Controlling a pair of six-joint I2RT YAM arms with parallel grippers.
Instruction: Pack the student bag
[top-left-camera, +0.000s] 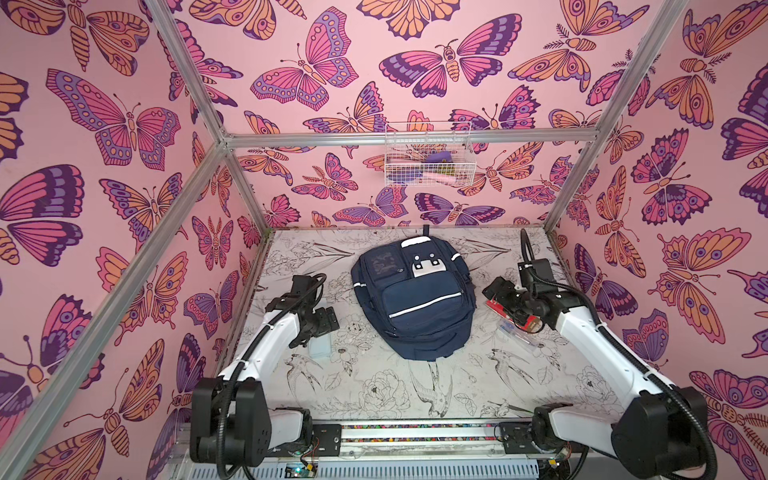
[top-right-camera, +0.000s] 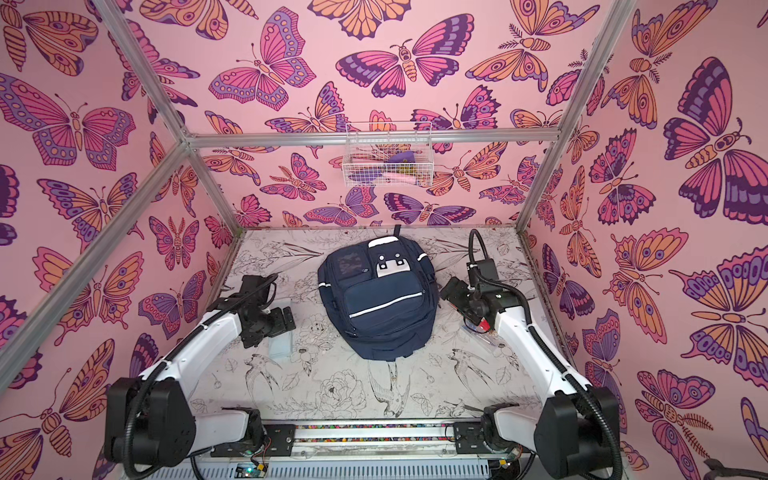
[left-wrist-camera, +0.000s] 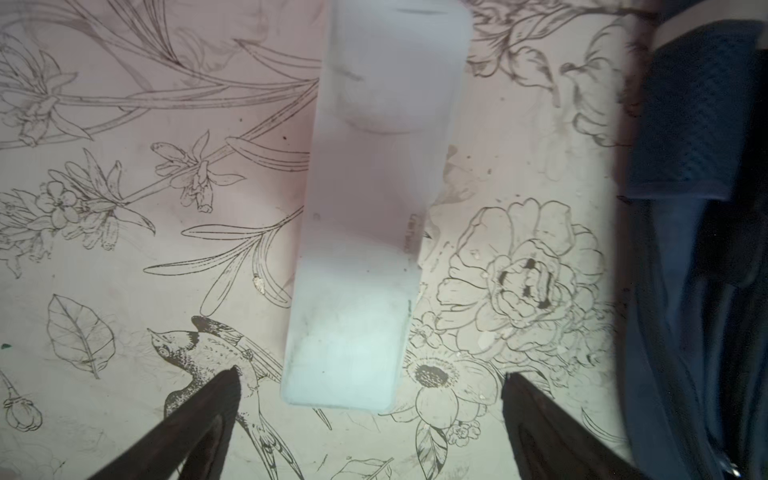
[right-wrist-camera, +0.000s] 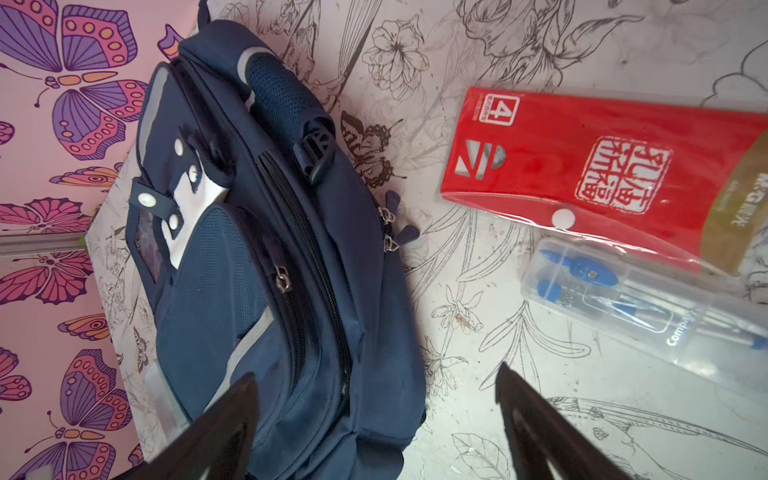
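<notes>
mid-table, toward the back wall: student bag (top-left-camera: 413, 299) lies flat, front pockets up, top loop pointing at the wall, visible zips closed. left gripper (left-wrist-camera: 370, 376) has jaws spread wide, tips straddling the near end of a frosted plastic case (left-wrist-camera: 365, 249) on the table left of the bag, a gap on each side. right gripper (right-wrist-camera: 376, 374) is spread too, empty, one fingertip over the bag's edge. red stationery pouch (right-wrist-camera: 602, 166) and clear compass box (right-wrist-camera: 623, 299) lie just beside each other, right of the bag.
</notes>
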